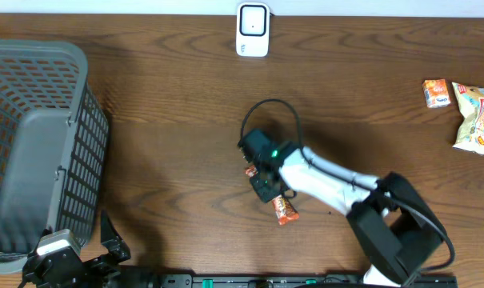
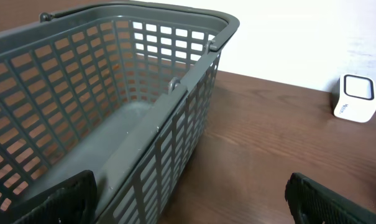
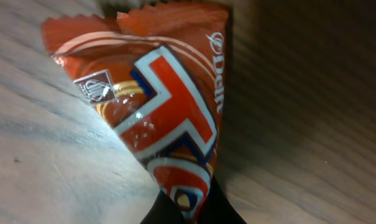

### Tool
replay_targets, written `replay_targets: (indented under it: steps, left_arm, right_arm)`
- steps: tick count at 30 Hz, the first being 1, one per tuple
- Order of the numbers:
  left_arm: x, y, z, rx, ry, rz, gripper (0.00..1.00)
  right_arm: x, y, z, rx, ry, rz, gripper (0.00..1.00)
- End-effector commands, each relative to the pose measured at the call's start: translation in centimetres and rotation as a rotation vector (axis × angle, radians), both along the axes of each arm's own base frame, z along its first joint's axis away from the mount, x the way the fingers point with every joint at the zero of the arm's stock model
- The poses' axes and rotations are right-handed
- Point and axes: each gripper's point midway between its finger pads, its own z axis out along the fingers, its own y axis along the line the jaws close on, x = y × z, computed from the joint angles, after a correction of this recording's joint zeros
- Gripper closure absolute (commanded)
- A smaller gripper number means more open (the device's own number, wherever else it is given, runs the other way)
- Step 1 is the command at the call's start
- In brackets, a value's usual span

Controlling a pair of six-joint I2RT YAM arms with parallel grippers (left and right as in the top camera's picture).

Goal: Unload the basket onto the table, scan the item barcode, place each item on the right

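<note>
The item is an orange-red snack packet (image 1: 285,210) with a white and blue pattern, near the middle of the table. My right gripper (image 1: 266,180) is shut on it. In the right wrist view the packet (image 3: 169,112) fills the frame and its lower end is pinched between the dark fingertips of the right gripper (image 3: 191,210). No barcode shows on the packet's visible face. A white barcode scanner (image 1: 252,30) stands at the far edge of the table, well away from the packet, and shows in the left wrist view too, scanner (image 2: 355,98). My left gripper (image 2: 194,205) is open and empty beside the basket.
A grey plastic basket (image 1: 34,144) takes up the left side of the table, basket (image 2: 113,93) close in front of the left gripper. A small orange packet (image 1: 437,93) and a yellow-white snack bag (image 1: 478,118) lie at the far right.
</note>
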Motion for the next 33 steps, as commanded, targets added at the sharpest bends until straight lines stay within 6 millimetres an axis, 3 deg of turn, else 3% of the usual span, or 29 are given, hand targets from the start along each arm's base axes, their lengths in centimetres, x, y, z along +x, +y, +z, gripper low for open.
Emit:
replay_targets:
  steps: [1, 4, 8, 12, 17, 20, 22, 25, 28, 30, 32, 33]
  left_arm:
    - [0.0, 0.4, -4.6, -0.043, 0.146, 0.050, 0.02]
    - [0.0, 0.4, -4.6, -0.043, 0.146, 0.050, 0.02]
    - [0.0, 0.4, -4.6, -0.042, 0.146, 0.051, 0.02]
    - [0.0, 0.4, -4.6, -0.043, 0.146, 0.050, 0.02]
    - [0.0, 0.4, -4.6, -0.042, 0.146, 0.051, 0.02]
    - [0.0, 0.4, -4.6, -0.043, 0.146, 0.050, 0.02]
    - [0.0, 0.4, -4.6, -0.043, 0.146, 0.050, 0.02]
    - [0.0, 0.4, -4.6, -0.043, 0.146, 0.050, 0.02]
    - [0.0, 0.4, -4.6, -0.043, 0.146, 0.050, 0.02]
    - [0.0, 0.4, -4.6, -0.043, 0.146, 0.050, 0.02]
    - [0.0, 0.4, -4.6, -0.043, 0.146, 0.050, 0.02]
    - [0.0, 0.4, -4.6, -0.043, 0.146, 0.050, 0.02]
  right_arm:
    - [-2.2, 2.3, 0.5, 0.261, 0.274, 0.114, 0.99]
    - [-3.9, 5.8, 5.6, 0.650, 0.426, 0.260, 0.99]
    - [-4.4, 7.2, 10.6, 1.007, 0.464, 0.359, 0.99]
    - [-4.4, 7.7, 14.1, 1.231, 0.476, 0.361, 0.99]
    - [-4.4, 8.2, 16.1, 1.364, 0.451, 0.392, 0.99]
    - [-4.4, 8.2, 15.9, 1.364, 0.403, 0.448, 0.99]
    - [-4.3, 8.0, 14.4, 1.290, 0.354, 0.511, 0.99]
    - [-3.0, 6.6, 9.4, 0.995, 0.261, 0.597, 0.99]
    - [1.5, 4.3, 4.4, 0.616, 0.177, 0.377, 0.99]
    - [3.9, 4.1, 3.7, 0.550, 0.107, 0.272, 0.99]
    - [6.0, 5.0, 4.6, 0.565, 0.034, 0.240, 0.98]
    - [6.5, 5.2, 5.0, 0.572, 0.023, 0.233, 0.88]
